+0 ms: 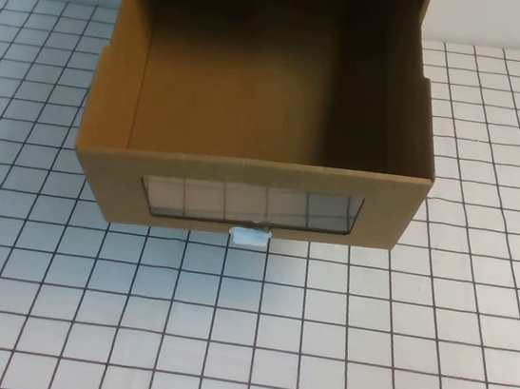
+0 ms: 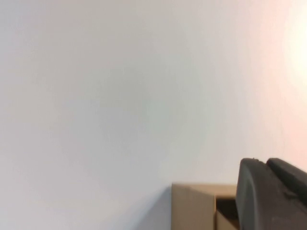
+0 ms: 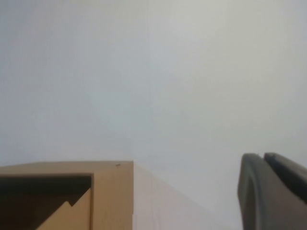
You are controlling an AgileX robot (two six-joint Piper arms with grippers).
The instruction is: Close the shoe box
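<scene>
Although the task calls for closing, the shoe box (image 1: pixel 260 118) is seen with its drawer drawn well out toward six o'clock in the high view, so that the empty interior is exposed from above; the outer sleeve is glimpsed only at twelve o'clock, at the top edge, and the drawer is judged to need a push back toward it. Plain brown cardboard is shown throughout, matte, with sharp folded edges; a wide clear window (image 1: pixel 251 203) is set in the front panel, and a small white pull tab (image 1: pixel 249 238) hangs just under it at six o'clock, presumably for drawing the drawer out. The box is rested on a white table (image 1: pixel 363 362) ruled with a dark grid. Neither arm is seen in the high view; the left gripper (image 2: pixel 273 196) and the right gripper (image 3: pixel 273 191) are each shown only as a dark rounded edge in their own wrist views, held near a cardboard corner before a pale wall, and whether either pincer is open or closed cannot be told.
</scene>
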